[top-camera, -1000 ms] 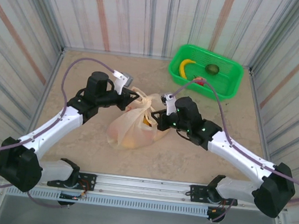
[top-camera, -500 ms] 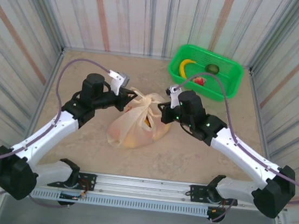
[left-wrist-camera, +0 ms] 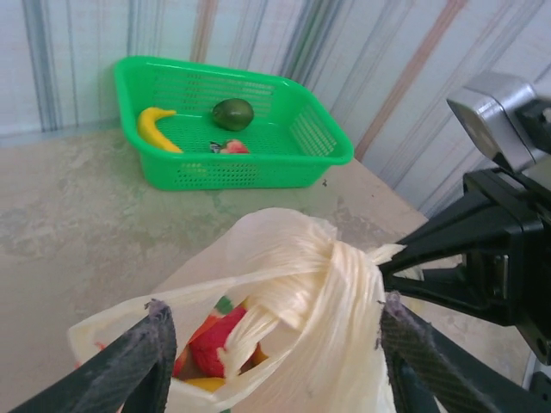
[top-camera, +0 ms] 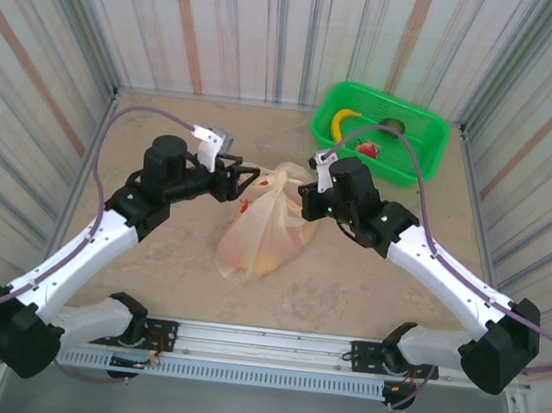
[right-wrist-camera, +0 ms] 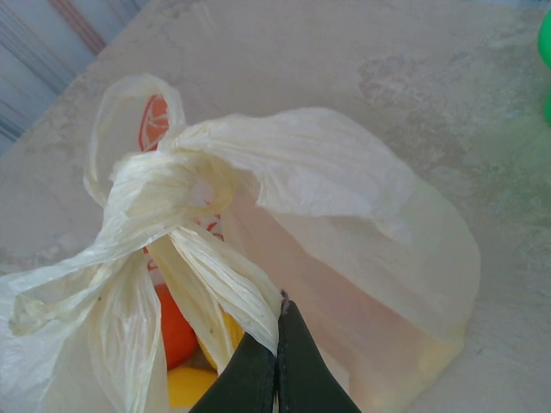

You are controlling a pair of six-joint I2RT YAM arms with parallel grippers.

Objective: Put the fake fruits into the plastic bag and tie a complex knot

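One change: L pincer [left-wrist-camera: 274,306] now wide astride knot [left-wrist-camera: 343,256], was shut; R pincer [right-wrist-camera: 277,306] clamps plastic bag [right-wrist-camera: 379,258] handle [right-wrist-camera: 219,280]

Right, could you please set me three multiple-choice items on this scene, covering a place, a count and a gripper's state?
1. Where does the green basket stand? A near left corner; B centre; C far right corner.
2. How many fruits lie in it? A three; B one; C five.
3. How is the right gripper? A open over the basket; B shut on a bag handle; C open, touching nothing.
Answers: C, the top view shows it at the far right; A, a banana, an avocado and a red fruit; B, its closed fingers pinch the pale strand.
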